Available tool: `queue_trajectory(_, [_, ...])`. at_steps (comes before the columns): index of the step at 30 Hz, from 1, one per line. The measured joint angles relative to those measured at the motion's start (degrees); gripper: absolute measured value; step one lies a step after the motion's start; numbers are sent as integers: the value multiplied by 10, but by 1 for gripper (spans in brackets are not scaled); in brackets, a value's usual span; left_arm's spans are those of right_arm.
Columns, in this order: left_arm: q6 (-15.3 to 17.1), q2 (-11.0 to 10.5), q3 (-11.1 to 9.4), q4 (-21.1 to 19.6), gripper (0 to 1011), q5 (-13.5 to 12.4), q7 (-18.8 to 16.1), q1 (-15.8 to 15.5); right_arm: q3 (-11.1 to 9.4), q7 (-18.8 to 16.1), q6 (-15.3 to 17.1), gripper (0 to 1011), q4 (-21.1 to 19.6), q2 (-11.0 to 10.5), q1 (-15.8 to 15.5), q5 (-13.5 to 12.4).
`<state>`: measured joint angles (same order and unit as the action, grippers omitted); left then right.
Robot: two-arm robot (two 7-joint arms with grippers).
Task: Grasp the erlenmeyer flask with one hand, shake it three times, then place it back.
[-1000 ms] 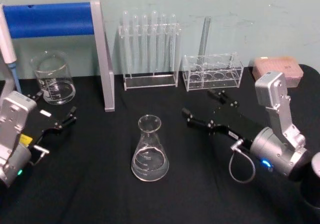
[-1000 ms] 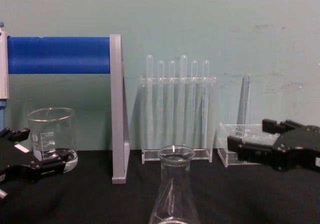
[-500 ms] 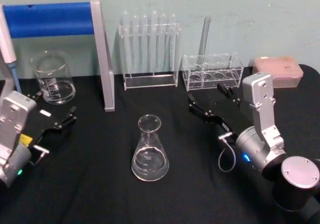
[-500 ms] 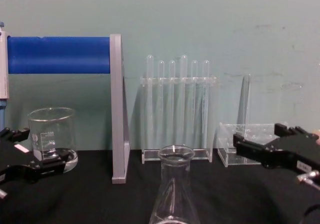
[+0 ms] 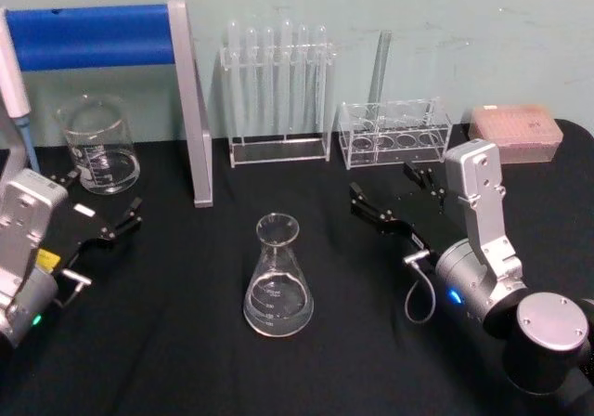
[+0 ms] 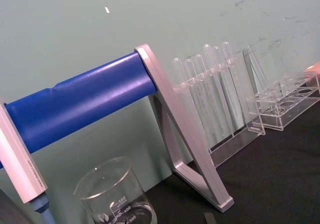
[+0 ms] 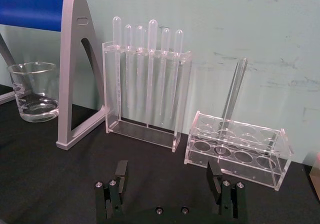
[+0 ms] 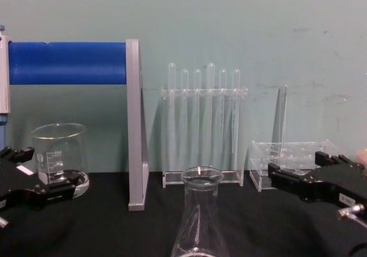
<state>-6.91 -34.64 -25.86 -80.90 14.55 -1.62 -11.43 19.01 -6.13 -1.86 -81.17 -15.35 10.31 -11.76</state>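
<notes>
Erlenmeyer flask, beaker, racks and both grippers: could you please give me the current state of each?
erlenmeyer flask: upright on the black table, free of both grippers.
right gripper: open, empty, right of the flask.
left gripper: open, empty, near the beaker.
beaker: upright, back left.
tall tube rack: upright, holding six tubes.
low rack: holds one leaning tube.
</notes>
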Motion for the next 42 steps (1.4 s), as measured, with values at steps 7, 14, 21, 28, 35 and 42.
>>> queue_trajectory(7, [0, 0, 0, 0, 1001, 0, 0, 0, 1, 0, 0, 1003, 0, 0, 0, 0])
queue_trajectory(14, [0, 0, 0, 0, 1001, 0, 0, 0, 1, 0, 0, 1002, 0, -1, 0, -1])
queue_trajectory(21, [0, 0, 0, 0, 1001, 0, 0, 0, 2, 0, 0, 1003, 0, -1, 1, -1])
queue_trajectory(28, [0, 0, 0, 0, 1001, 0, 0, 0, 2, 0, 0, 1003, 0, -1, 1, -1])
queue_trajectory(35, [0, 0, 0, 0, 1001, 0, 0, 0, 2, 0, 0, 1003, 0, -1, 1, -2])
queue_trajectory(42, [0, 0, 0, 0, 1001, 0, 0, 0, 2, 0, 0, 1003, 0, -1, 1, -2])
